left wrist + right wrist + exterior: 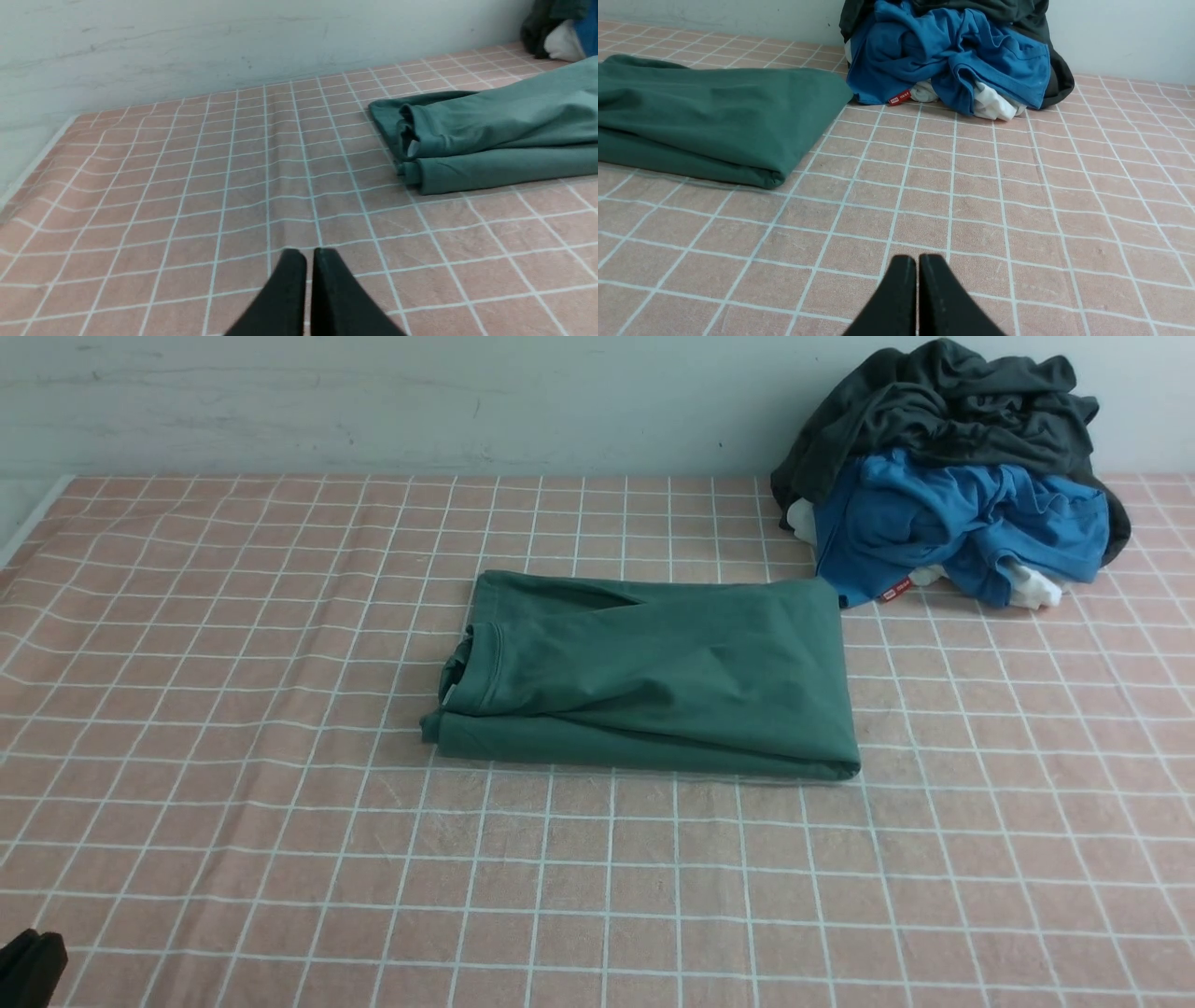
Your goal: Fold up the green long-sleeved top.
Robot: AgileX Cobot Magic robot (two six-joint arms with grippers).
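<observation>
The green long-sleeved top (653,677) lies folded into a flat rectangle in the middle of the table, crew neck at its left end. It also shows in the left wrist view (490,140) and in the right wrist view (705,121). My left gripper (309,254) is shut and empty, high over the cloth near the table's front, well clear of the top; a dark part of it shows at the front view's bottom left corner (28,966). My right gripper (918,259) is shut and empty, in front of the top's right end; it is out of the front view.
A pile of clothes stands at the back right against the wall: a dark grey garment (943,406) on a bright blue garment (952,523), with white cloth (1032,586) under them. The pink checked tablecloth (280,803) covers the table. A pale wall (373,401) runs along the back.
</observation>
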